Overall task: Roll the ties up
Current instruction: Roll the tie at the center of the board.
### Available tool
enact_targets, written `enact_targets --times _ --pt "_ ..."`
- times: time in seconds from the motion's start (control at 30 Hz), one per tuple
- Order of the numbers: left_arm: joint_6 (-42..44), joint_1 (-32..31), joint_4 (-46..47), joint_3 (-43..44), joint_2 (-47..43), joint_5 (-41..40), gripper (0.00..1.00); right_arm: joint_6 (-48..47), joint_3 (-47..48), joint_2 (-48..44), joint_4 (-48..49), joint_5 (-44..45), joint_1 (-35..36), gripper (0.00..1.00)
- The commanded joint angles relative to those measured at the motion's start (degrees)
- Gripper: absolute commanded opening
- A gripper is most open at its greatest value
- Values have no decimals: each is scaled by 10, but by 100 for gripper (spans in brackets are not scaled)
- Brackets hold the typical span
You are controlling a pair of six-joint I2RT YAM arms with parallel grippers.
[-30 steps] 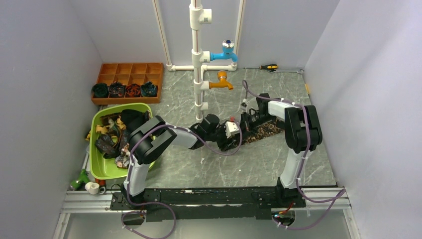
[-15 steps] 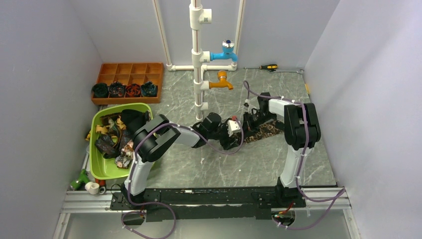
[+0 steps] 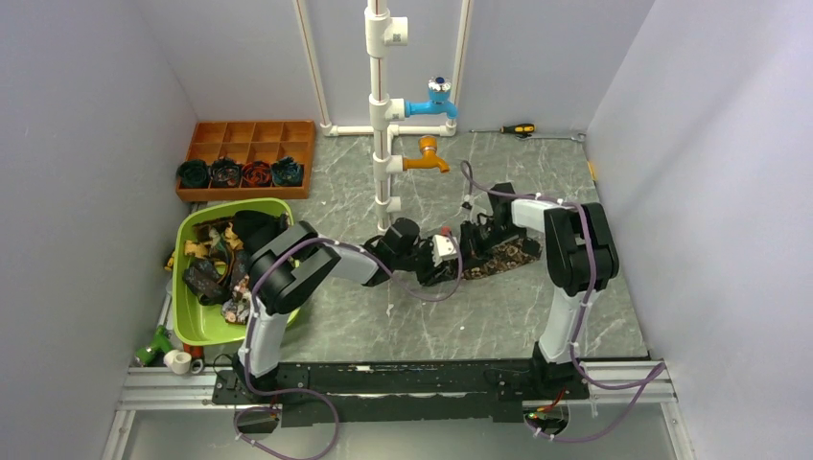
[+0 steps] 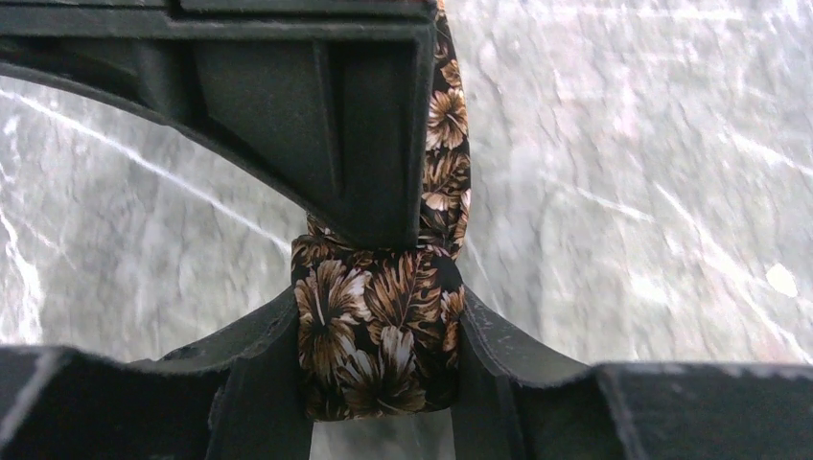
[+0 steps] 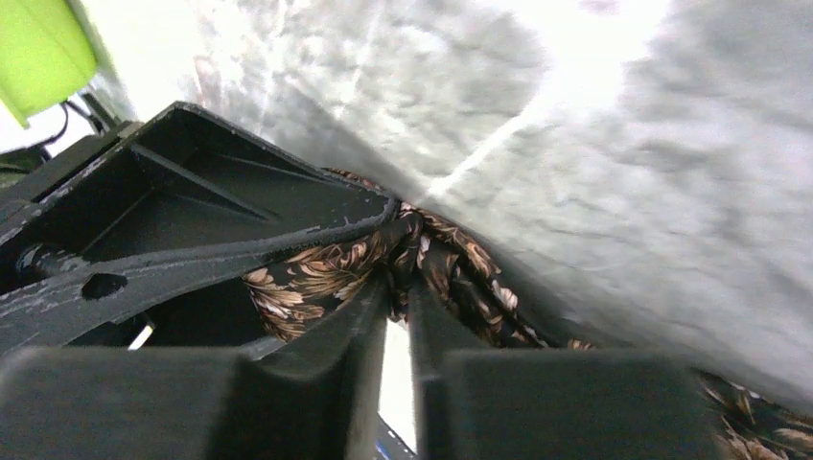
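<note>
A dark tie with tan leaf print (image 3: 499, 253) lies on the grey marble table at centre. Both grippers meet at its left end. My left gripper (image 3: 443, 268) is shut on a rolled coil of this tie (image 4: 376, 335), the coil squeezed between its fingers (image 4: 264, 383). My right gripper (image 3: 470, 241) is shut on a fold of the same tie (image 5: 422, 251) right beside the left gripper's finger (image 5: 211, 220). The rest of the tie trails right, flat on the table. More limp ties (image 3: 216, 268) fill the green bin. Several rolled ties (image 3: 240, 173) sit in the orange tray.
A green bin (image 3: 206, 328) stands at the left. An orange compartment tray (image 3: 251, 134) is at the back left. A white pipe stand with blue and orange taps (image 3: 383, 125) rises just behind the grippers. A screwdriver (image 3: 513, 128) lies at the back.
Both grippers and the tie's coiled end are still in nearly the same place. The flat part of the tie has grown a little shorter.
</note>
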Motion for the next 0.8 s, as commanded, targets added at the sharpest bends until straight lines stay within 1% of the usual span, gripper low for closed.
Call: enact_targets --times 0.0,0.07,0.13,0.23,0.3,0.37,0.43,0.53,0.6,0.67,0.7,0.73,0.77 --pt "46 2 -113 -74 -39 9 23 -24 -20 -31 33 37 7 25" --pt "65 2 -128 -89 -49 3 24 -33 -18 -66 20 22 -6 40" --pt "69 2 -138 -96 -51 -2 25 -46 -13 -84 5 -3 -12 46" --pt "65 2 -139 -98 -50 -9 26 -35 -18 -98 3 -46 -10 49" --pt "61 1 -142 -94 -45 -12 27 -23 -21 -89 4 -77 -4 50" --pt "59 0 -146 -89 -42 -15 28 -3 -24 -77 11 -103 1 53" --pt "58 0 -148 -86 -41 -17 29 13 -27 -67 24 -114 8 56" --pt "57 0 -157 -80 -37 -18 30 29 -25 -56 38 -122 20 56" --pt "58 -1 -158 -80 -36 -19 31 22 -17 -46 29 -113 27 53" --pt "58 0 -161 -78 -35 -20 32 4 -10 -33 14 -96 36 48" --pt "59 -1 -163 -76 -35 -20 32 -7 -6 -25 4 -88 37 42" --pt "59 0 -166 -75 -34 -20 32 -18 -4 -14 -5 -80 38 31" --pt "59 0 -167 -74 -34 -20 34 -24 -3 -5 -13 -67 38 16"
